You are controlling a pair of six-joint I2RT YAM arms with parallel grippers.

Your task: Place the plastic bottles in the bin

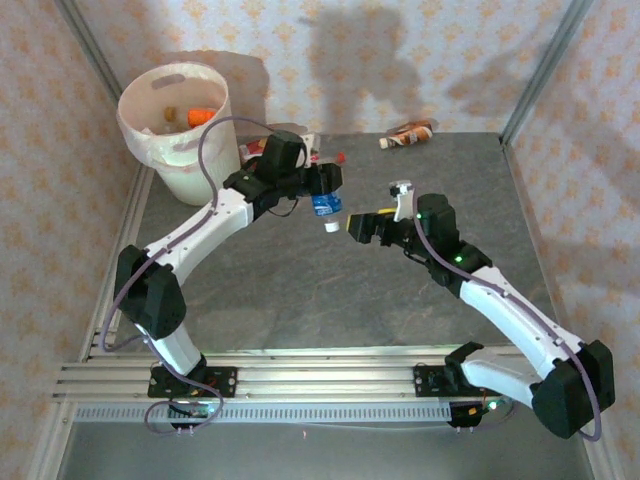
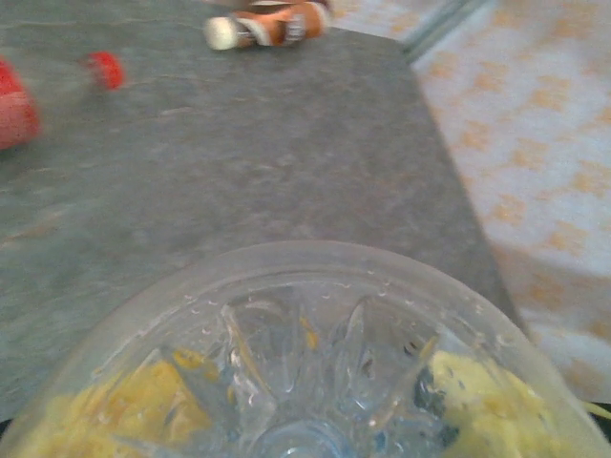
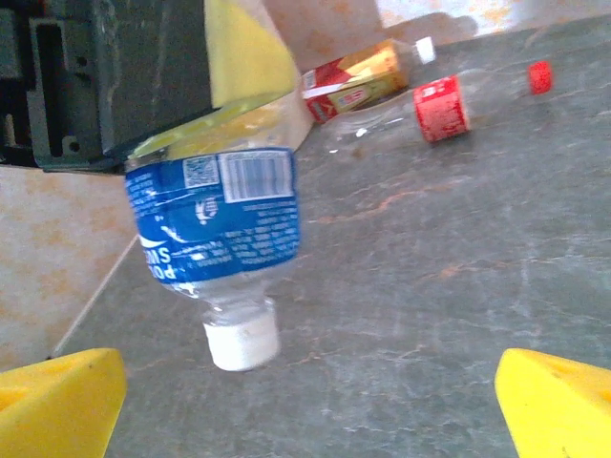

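Note:
My left gripper (image 1: 322, 188) is shut on a clear plastic bottle with a blue label (image 1: 325, 206), which hangs cap down above the middle of the table. In the left wrist view the bottle's ribbed base (image 2: 305, 363) sits between the yellow pads (image 2: 487, 401). My right gripper (image 1: 355, 227) stands open just right of the bottle, its yellow fingertips (image 3: 558, 401) wide apart, touching nothing. The off-white bin (image 1: 186, 178) stands at the back left, with an orange-capped bottle (image 1: 200, 116) inside.
A brown-labelled bottle (image 1: 405, 134) lies at the back right edge. A red-labelled bottle (image 3: 439, 107) with a red cap and a red-and-yellow-labelled one (image 3: 353, 81) lie behind the left arm beside the bin. Patterned walls close in the table's sides.

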